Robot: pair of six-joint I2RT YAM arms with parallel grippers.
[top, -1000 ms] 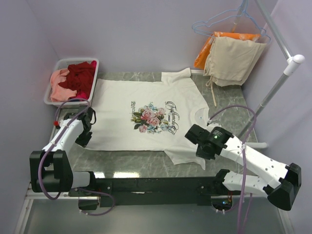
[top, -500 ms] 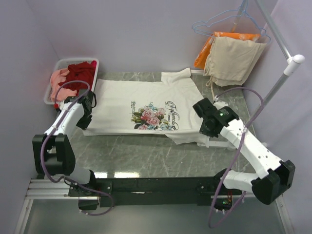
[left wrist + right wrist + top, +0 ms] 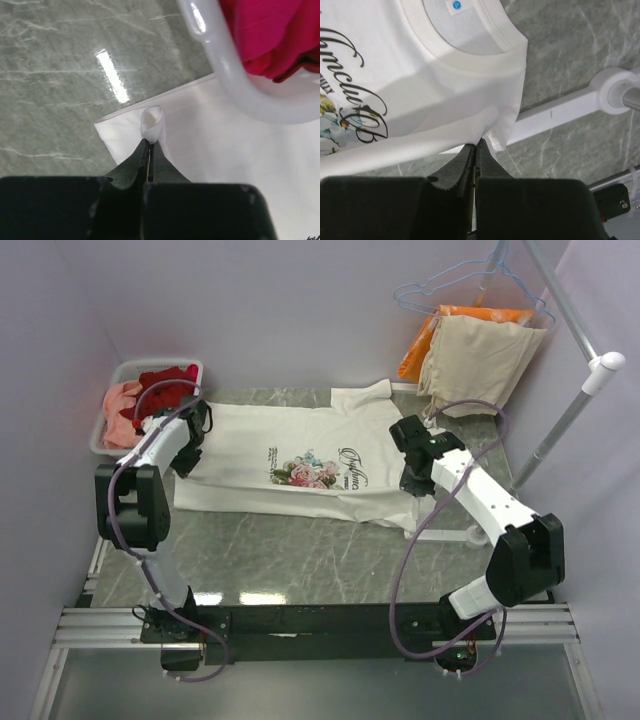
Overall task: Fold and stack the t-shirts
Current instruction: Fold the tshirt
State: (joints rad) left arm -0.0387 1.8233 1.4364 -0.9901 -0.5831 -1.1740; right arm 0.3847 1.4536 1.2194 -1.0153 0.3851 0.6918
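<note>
Sitting at the left edge of the grey-green marble counter [image 3: 300,550], a white plastic basket [image 3: 97,445] holds a crumpled dark red t-shirt [image 3: 165,390] and a salmon pink t-shirt [image 3: 118,405]. Just beside it, the left claw [image 3: 150,144] is closed tight on a pinched-up corner of the white rose-print t-shirt [image 3: 270,430], which lies across the counter. The right claw [image 3: 476,145] is clamped on that shirt's edge near the collar.

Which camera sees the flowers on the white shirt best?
The top external view: the pink flower print shows most fully on the white t-shirt. The right wrist view catches only the dark lettering and a sliver of print at its edge. The left wrist view shows no flowers, just plain white cloth, marble and part of the basket.
</note>
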